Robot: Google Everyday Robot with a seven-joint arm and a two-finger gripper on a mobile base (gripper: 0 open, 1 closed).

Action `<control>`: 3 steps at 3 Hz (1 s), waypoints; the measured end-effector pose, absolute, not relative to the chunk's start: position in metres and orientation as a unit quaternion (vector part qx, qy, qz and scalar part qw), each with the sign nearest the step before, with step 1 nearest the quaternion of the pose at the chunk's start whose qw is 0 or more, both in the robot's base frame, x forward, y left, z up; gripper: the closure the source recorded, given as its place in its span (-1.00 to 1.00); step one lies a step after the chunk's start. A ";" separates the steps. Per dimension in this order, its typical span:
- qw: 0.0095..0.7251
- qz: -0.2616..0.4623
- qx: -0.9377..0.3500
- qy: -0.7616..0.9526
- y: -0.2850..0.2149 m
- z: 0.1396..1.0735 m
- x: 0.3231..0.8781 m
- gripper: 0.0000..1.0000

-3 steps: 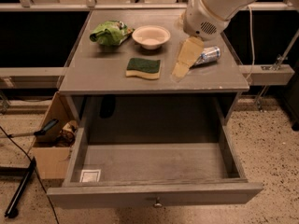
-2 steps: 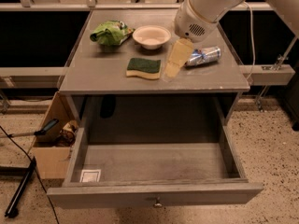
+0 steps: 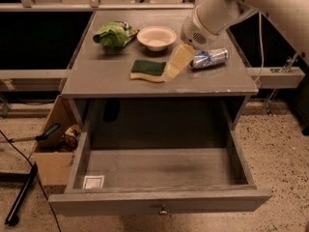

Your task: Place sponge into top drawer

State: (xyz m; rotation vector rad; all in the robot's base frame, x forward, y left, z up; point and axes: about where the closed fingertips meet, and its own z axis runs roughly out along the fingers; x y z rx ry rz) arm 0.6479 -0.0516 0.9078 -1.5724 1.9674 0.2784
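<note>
A grey cabinet stood seen from above and in front, its flat surface (image 3: 106,76) carrying 4 things. The sponge (image 3: 148,70) lay flat near the front middle of the surface, dark green face up with a pale yellow layer showing along its near edge. It was outside the top drawer (image 3: 159,202), which was pulled wide out below the surface. The drawer's floor held only 1 white sticker (image 3: 93,181) in its front left corner, and 1 small round knob (image 3: 163,210) sat on its flat front.

The robot's white arm (image 3: 217,11) reached in from the upper right. Its tan claw (image 3: 172,70) slanted down and to the left, its tip just beside the sponge's right edge. Whether the tip touched the sponge could not be told, nor whether the claw was released or clenched.

Behind the sponge sat a pale bowl (image 3: 156,37), and to the left of the bowl a crumpled green snack bag (image 3: 115,34). A silver drink can (image 3: 209,58) lay on its side just right of the claw. An open cardboard box (image 3: 50,151) stood on the speckled floor, left of the drawer.
</note>
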 end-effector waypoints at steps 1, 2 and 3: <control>0.326 0.125 -0.562 0.750 -0.045 0.890 0.667 -1.00; 0.331 0.132 -0.554 0.752 -0.035 0.881 0.677 -1.00; 0.310 0.132 -0.557 0.759 -0.026 0.864 0.687 -1.00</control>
